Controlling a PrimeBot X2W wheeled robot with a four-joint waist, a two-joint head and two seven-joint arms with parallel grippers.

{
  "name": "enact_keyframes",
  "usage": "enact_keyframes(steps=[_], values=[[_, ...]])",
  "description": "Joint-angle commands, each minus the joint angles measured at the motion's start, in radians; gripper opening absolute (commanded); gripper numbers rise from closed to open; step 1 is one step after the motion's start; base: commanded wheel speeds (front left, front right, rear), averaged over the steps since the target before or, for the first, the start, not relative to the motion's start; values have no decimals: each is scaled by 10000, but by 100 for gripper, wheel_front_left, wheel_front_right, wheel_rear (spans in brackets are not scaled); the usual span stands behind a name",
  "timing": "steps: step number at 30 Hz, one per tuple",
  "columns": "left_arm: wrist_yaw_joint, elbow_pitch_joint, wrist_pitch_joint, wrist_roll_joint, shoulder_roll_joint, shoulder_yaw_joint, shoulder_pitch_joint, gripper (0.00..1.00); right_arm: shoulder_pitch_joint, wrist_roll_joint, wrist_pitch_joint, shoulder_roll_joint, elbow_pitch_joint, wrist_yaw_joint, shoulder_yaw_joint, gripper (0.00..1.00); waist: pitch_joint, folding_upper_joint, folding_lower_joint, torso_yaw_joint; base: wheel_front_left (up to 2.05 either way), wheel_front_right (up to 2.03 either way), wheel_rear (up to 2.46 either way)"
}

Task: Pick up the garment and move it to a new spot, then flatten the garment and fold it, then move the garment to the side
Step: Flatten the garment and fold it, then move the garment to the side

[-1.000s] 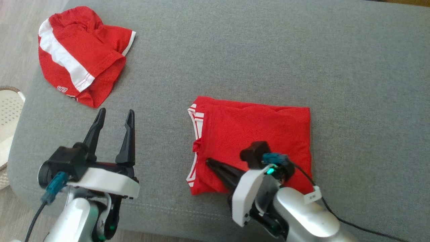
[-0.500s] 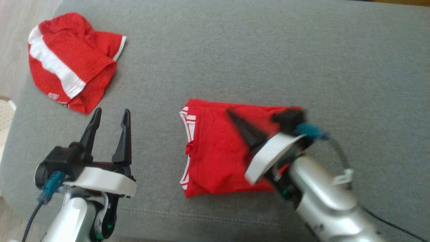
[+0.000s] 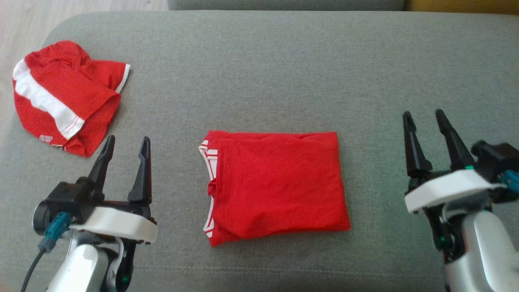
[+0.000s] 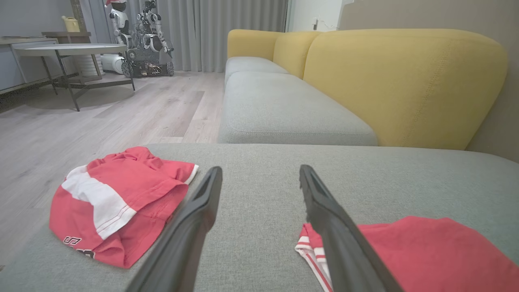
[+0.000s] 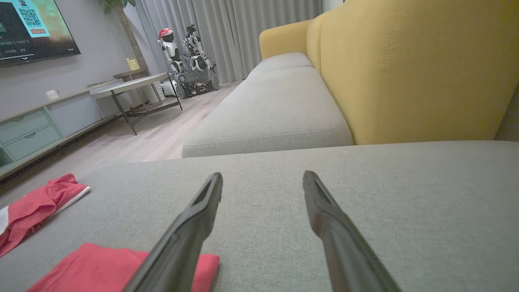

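The garment (image 3: 275, 184), a red shirt with white-striped trim on its left edge, lies folded into a neat rectangle in the middle of the grey cushion (image 3: 284, 73). It also appears as a red garment (image 4: 438, 255) at the lower right of the left wrist view and as a red garment (image 5: 121, 265) at the lower left of the right wrist view. My left gripper (image 3: 126, 142) hovers open to the left of it. My right gripper (image 3: 423, 114) stands open well to its right. Neither one touches the cloth.
A second red garment with a white band (image 3: 61, 97) lies crumpled at the cushion's far left corner. Wooden floor (image 3: 81, 5) lies beyond the left edge. A yellow sofa back (image 5: 409, 69) rises behind, with another grey seat (image 4: 284, 109) further on.
My right gripper has lifted away from the folded garment, opened, and swung away to the right. The camera has shifted, so the whole scene sits lower and further left. The left gripper stays open.
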Motion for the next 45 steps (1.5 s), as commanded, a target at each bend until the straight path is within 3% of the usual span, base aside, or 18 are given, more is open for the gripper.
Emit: enact_keyframes(steps=[1, 8, 14, 23, 45], values=[[71, -387, 51, 43, 335, 516, -192, 100, 94, -256, 237, 123, -805, -7, 24, 100, -82, 0, 0, -85, 0, 0, 0], [158, -556, 239, 114, 494, 399, 127, 100, 1275, -793, 1040, 247, -2347, -7, -459, 100, -472, 0, 0, -262, 0, 0, 0], [275, -706, 401, 73, 557, 309, 614, 100, 2000, -1030, 1473, 265, -2914, -7, -637, 100, -989, 0, 0, -343, 0, 0, 0], [475, -965, 650, -33, 606, 231, 1256, 100, 2690, -990, 1695, 302, -3161, -7, -834, 100, -1543, 0, 0, -309, 0, 0, 0], [454, -1009, 769, -71, 756, 70, 1114, 100, 2807, -853, 1650, 364, -3312, -7, -843, 100, -1699, 0, 0, -295, 0, 0, 0]])
